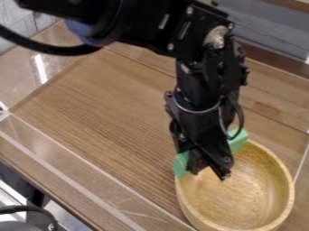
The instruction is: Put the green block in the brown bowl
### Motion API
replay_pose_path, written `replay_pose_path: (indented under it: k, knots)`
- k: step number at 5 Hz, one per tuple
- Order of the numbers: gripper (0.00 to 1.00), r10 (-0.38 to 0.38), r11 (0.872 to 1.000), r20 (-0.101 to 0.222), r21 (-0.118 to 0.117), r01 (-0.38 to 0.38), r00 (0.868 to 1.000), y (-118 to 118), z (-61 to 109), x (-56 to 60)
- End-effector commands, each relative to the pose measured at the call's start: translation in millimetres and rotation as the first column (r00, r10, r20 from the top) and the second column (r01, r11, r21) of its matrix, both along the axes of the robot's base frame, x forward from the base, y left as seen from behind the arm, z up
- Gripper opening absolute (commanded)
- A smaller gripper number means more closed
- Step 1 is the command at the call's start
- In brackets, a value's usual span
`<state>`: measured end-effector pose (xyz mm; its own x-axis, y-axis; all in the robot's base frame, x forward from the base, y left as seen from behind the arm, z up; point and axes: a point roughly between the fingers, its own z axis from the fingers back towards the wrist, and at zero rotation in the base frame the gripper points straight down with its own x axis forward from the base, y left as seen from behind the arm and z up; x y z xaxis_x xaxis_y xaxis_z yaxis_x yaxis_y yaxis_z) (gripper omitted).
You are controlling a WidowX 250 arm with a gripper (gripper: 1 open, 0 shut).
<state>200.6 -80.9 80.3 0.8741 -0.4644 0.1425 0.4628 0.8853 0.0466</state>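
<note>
Closed on the green block (180, 164), my jaws (219, 170) hold it over the rim of the brown bowl (238, 194) — its middle hidden behind my fingers, green showing either side. Beyond, toward the far edge of the counter (103, 113), my black arm (139, 23) runs out of view.

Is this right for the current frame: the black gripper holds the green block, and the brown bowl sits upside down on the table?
The bowl isn't upside down; the camera view shows it upright, its hollow facing up.
</note>
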Motion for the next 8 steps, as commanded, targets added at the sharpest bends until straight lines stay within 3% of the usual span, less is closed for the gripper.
replay_pose_path:
  k: [1, 4, 8]
  knots:
    - [0.0, -0.003, 1.0, 0.036, -0.024, 0.004, 0.999, -10.6, 4.6, 8.0]
    - [0.0, 0.01, 0.999, 0.027, -0.044, -0.009, 1.0, -25.0, -13.8, 12.1]
    - [0.0, 0.035, 0.999, 0.004, -0.038, -0.035, 0.999, -20.5, -23.7, 11.8]
